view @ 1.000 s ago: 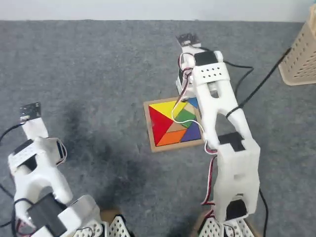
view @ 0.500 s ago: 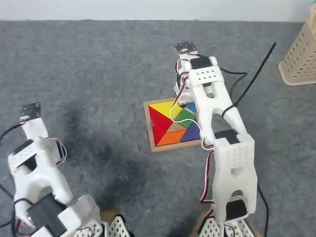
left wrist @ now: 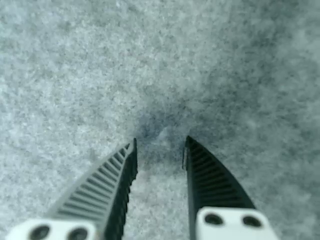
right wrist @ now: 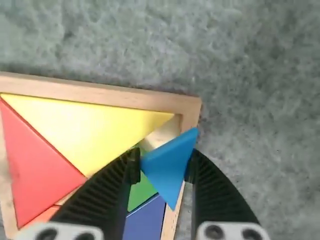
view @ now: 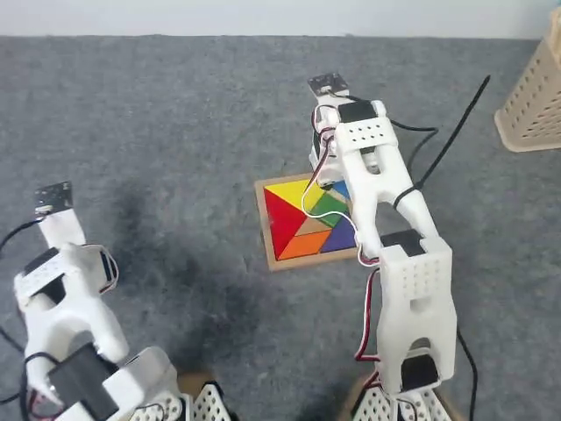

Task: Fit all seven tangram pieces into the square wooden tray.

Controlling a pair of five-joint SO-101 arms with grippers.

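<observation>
The square wooden tray (view: 267, 235) lies mid-table and holds yellow (view: 294, 191), red (view: 280, 224), orange (view: 307, 245), green (view: 330, 207) and purple (view: 342, 237) pieces. My right gripper (right wrist: 161, 167) is part open around a blue triangle (right wrist: 167, 165), tilted over the tray's far right corner, where a bare wooden gap (right wrist: 162, 136) shows beside the yellow triangle (right wrist: 90, 130). The blue triangle's tip overlaps the tray rim (right wrist: 191, 112). My left gripper (left wrist: 159, 150) stands open over bare carpet at the table's near left, with nothing between its fingers.
A beige perforated basket (view: 535, 96) stands at the far right edge. The right arm (view: 386, 193) covers the tray's right side in the high view. The left arm (view: 66, 298) sits at the near left. Grey carpet surrounds the tray.
The right arm shifted slightly left and back over the tray's far right corner between the earliest frame and half a second ago, then held still. The left arm has not moved.
</observation>
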